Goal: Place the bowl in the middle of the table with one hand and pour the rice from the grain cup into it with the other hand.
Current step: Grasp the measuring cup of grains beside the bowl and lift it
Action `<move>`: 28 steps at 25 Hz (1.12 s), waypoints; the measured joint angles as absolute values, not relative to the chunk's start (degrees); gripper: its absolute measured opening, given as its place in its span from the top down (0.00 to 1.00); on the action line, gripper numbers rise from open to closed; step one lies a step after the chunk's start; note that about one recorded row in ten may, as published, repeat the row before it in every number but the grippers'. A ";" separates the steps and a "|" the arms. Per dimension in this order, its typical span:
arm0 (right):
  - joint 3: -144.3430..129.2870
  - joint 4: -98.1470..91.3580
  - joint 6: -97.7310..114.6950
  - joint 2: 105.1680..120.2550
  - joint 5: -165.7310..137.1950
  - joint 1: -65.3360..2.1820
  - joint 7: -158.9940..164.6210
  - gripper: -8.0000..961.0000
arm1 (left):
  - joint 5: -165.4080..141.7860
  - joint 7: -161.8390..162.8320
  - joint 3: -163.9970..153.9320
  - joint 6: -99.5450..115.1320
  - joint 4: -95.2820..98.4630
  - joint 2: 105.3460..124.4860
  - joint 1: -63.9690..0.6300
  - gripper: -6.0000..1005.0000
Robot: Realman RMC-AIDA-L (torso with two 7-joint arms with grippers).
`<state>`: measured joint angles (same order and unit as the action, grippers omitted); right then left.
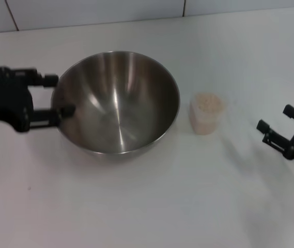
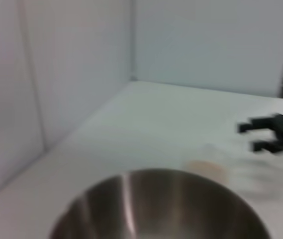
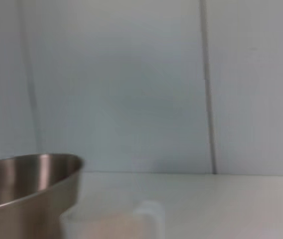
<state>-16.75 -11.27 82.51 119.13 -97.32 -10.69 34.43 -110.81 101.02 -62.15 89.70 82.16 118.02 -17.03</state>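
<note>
The bowl (image 1: 117, 102) sits with its rim between the left gripper's (image 1: 60, 95) spread fingers – right gripper (image 1: 277, 124) open, apart

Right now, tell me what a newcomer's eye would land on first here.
The shiny steel bowl dominates mid-table, empty, with the left gripper open at its rim on the robot's left. Just to its right stands the small cup full of rice. The right gripper waits open farther right, apart from the cup.
</note>
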 joint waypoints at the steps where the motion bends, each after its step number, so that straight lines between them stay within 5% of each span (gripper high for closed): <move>1: -15.94 -10.84 81.43 119.14 -97.32 -11.38 34.43 0.13 | -111.07 100.52 -61.98 90.82 82.06 118.06 -16.72 0.33; 9: -15.90 -8.65 72.92 119.17 -97.73 -17.98 34.55 0.13 | -111.96 98.96 -61.30 90.66 79.05 118.13 -15.55 0.20; 28: -16.61 -7.45 67.62 119.17 -97.36 -22.71 34.61 0.13 | -113.08 98.54 -61.42 88.46 76.72 118.31 -16.98 0.20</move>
<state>-16.61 -7.45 67.62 119.17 -97.36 -22.71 34.62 -113.08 98.54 -61.42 88.46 76.72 118.31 -16.98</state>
